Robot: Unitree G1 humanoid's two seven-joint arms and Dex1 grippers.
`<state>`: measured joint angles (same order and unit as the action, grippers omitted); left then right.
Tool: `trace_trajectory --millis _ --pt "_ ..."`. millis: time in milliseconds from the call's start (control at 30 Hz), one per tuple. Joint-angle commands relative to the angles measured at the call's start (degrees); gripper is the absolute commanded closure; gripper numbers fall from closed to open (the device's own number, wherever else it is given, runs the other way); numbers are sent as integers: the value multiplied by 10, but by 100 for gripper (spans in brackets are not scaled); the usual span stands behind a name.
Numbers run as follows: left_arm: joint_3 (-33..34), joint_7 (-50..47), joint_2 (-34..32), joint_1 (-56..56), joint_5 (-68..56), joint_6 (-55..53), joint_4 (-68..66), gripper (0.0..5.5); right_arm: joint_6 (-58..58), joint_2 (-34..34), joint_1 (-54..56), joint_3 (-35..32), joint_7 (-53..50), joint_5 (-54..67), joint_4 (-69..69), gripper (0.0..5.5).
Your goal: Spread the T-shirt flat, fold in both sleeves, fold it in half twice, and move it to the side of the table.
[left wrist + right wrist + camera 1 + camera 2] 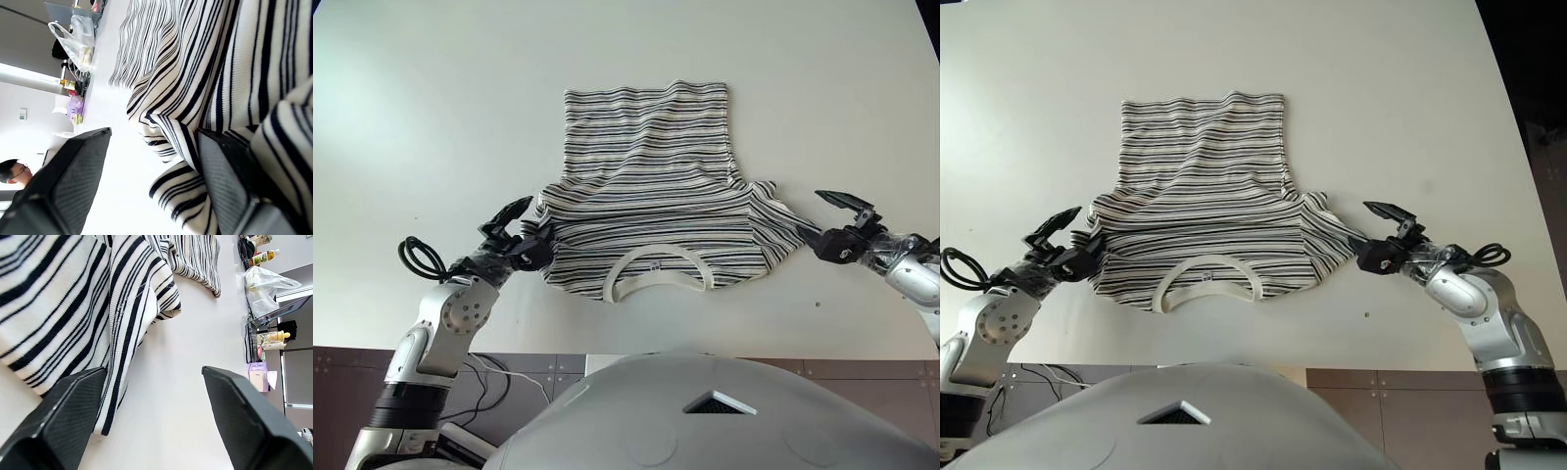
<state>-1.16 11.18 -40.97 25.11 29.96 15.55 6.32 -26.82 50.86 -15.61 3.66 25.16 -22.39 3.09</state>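
Stripes run across the T-shirt [651, 186], which lies on the white table [431, 117] with its collar [658, 274] toward the robot and its hem [646, 93] on the far side. The body is bunched narrower than the shoulders and rippled along its length. The right sleeve [781, 230] sticks out sideways. The left shoulder edge is rumpled and folded in on itself.

The left gripper [530, 225] sits at the T-shirt's left shoulder edge with its jaws spread wide. One finger [225, 181] is against the striped cloth, which drapes partly over it, and the other finger [73, 171] stands off over bare table. The right gripper [813, 217] sits at the tip of the right sleeve, also spread wide and gripping nothing. One of its fingers [68, 416] is just at the sleeve's hem, though I cannot tell whether it touches. The other [239, 416] is over bare table beyond the T-shirt.

Broad bare table lies beyond the hem and to the left and right of the T-shirt. On the collar side, a narrow strip of table separates the T-shirt from the table's near edge.
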Motion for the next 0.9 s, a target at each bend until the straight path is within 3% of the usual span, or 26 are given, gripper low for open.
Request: trace_trajectory --millis 33,300,500,700,800,900 --pt "31 -16 18 -21 -30 -10 -18 233 23 10 -11 18 37 -9 7 190" --pt "77 16 27 31 -114 9 29 233 8 38 -5 -16 87 66 -46 190" --pt "86 11 41 -6 -116 1 56 233 21 36 36 -54 147 219 -141 190" --pt "-31 54 63 -103 -73 39 64 233 18 -6 113 4 166 195 -125 190" --pt "-87 76 41 -138 -3 48 -11 233 15 -27 123 12 155 182 -114 190" --pt "-133 82 18 -174 68 50 -109 233 23 -91 187 55 124 131 -67 190"
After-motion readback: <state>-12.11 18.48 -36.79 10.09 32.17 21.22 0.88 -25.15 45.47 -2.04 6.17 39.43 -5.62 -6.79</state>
